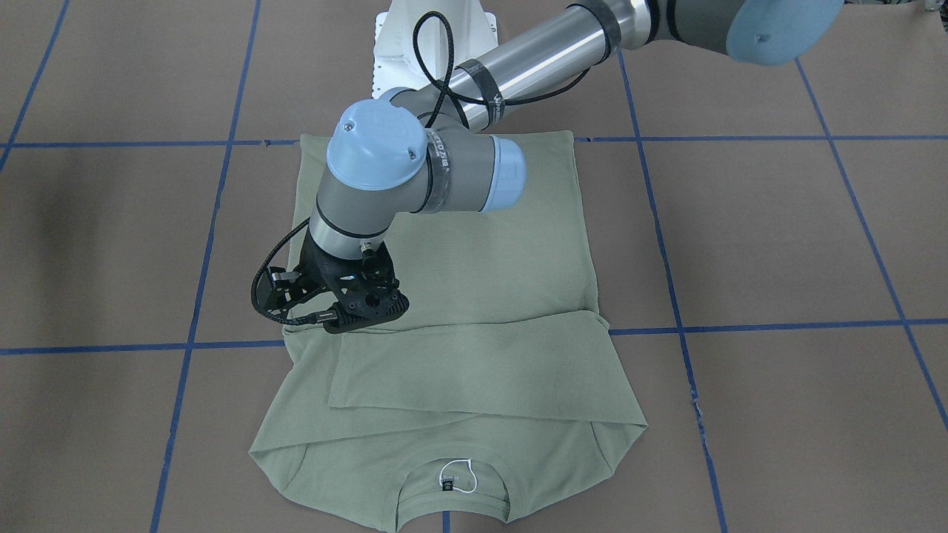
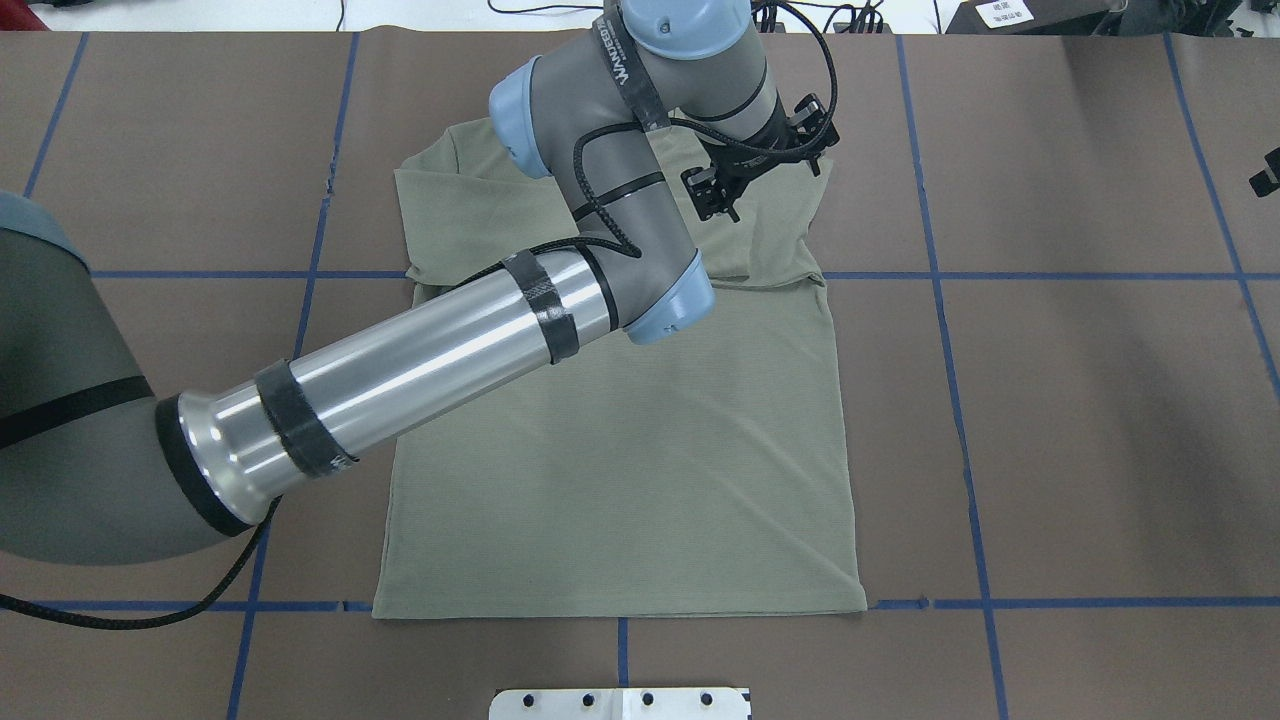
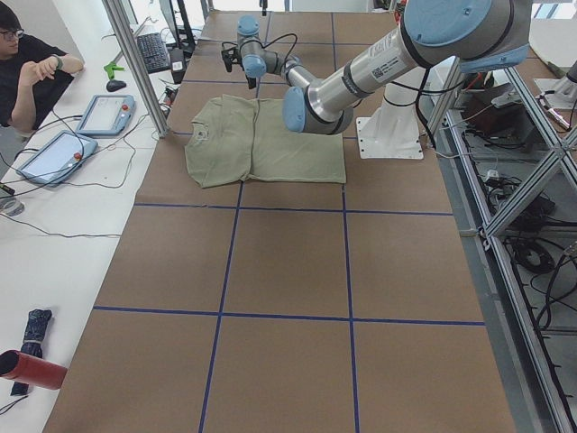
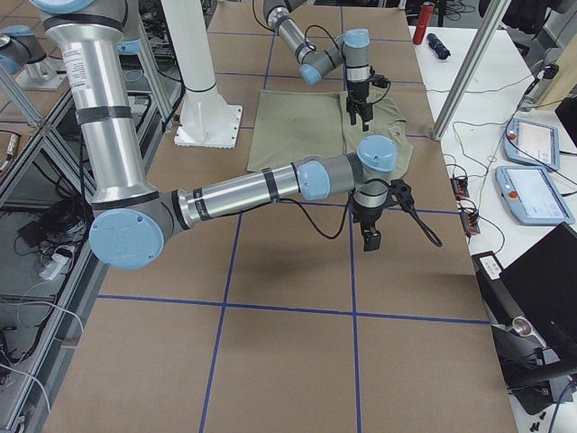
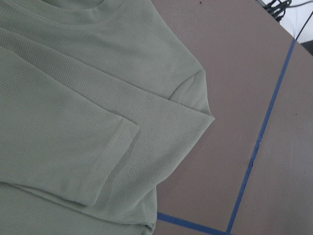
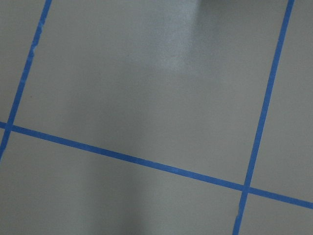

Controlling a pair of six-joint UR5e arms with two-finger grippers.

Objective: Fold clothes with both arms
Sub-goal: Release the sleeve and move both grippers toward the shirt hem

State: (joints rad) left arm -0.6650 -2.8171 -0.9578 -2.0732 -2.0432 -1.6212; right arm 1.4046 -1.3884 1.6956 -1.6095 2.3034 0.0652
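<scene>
**Shirt flat, sleeves folded in; both grippers open**

The sage-green shirt [image 1: 511,274] lies flat on the brown table [image 1: 778,237], hem toward the robot base and neck toward the far side. The white loop [image 1: 459,472] shows at the neck label. One sleeve [image 1: 474,370] is folded across the body below the shoulders.

The left gripper [image 1: 344,300] hangs over the shirt's shoulder edge. Its fingers are open. The left wrist view shows mostly cloth: the sleeve cuff [image 5: 117,147], with the neck rib cut off at the top.

The right gripper [image 4: 370,236] is over bare table, well apart from the shirt. It is a sliver at the overhead view's edge, but its fingers are open. The right wrist view shows only blue tape lines [image 6: 146,161].
</scene>
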